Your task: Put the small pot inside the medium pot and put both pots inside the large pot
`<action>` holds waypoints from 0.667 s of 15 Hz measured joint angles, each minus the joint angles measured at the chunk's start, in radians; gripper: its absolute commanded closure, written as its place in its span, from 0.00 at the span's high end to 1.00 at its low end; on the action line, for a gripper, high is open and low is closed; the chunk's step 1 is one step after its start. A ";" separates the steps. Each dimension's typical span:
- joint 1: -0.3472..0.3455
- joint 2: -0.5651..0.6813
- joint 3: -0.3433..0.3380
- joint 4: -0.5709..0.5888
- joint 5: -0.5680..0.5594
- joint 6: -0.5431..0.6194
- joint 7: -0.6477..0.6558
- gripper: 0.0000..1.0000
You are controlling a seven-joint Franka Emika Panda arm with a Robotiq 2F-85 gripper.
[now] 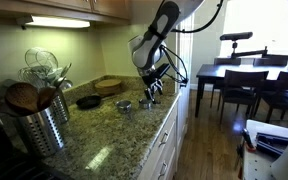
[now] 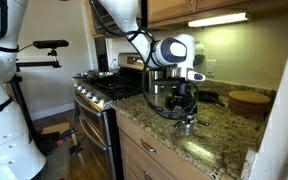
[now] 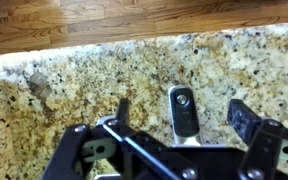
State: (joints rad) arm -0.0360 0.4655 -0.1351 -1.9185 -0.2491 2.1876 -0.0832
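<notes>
My gripper [image 3: 184,114] is open and points down at the granite counter [image 3: 74,80]. A black pot handle [image 3: 184,100] lies between its fingers, touching neither. The gripper's own body hides the pot that the handle belongs to. In both exterior views the gripper [image 1: 152,88] [image 2: 184,104] hangs just above a little shiny silver pot [image 1: 147,99] [image 2: 187,125]. A second silver pot [image 1: 124,104] stands a short way off on the counter. They are too small here to tell which is the small, medium or large pot.
A black frying pan [image 1: 88,101] and a wooden board [image 1: 109,85] [image 2: 249,100] lie toward the wall. A steel utensil holder [image 1: 42,125] stands at the near end. A stove [image 2: 102,88] adjoins the counter, whose front edge [image 3: 44,56] runs close by.
</notes>
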 measured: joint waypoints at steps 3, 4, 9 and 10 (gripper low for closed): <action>-0.001 -0.015 0.002 -0.017 0.000 0.019 -0.019 1.00; -0.002 -0.016 0.004 -0.019 0.000 0.024 -0.024 1.00; -0.004 -0.015 0.024 -0.026 0.001 0.033 -0.040 1.00; -0.004 -0.015 0.027 -0.027 0.001 0.034 -0.042 1.00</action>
State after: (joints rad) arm -0.0401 0.4501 -0.1084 -1.9458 -0.2484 2.2212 -0.1256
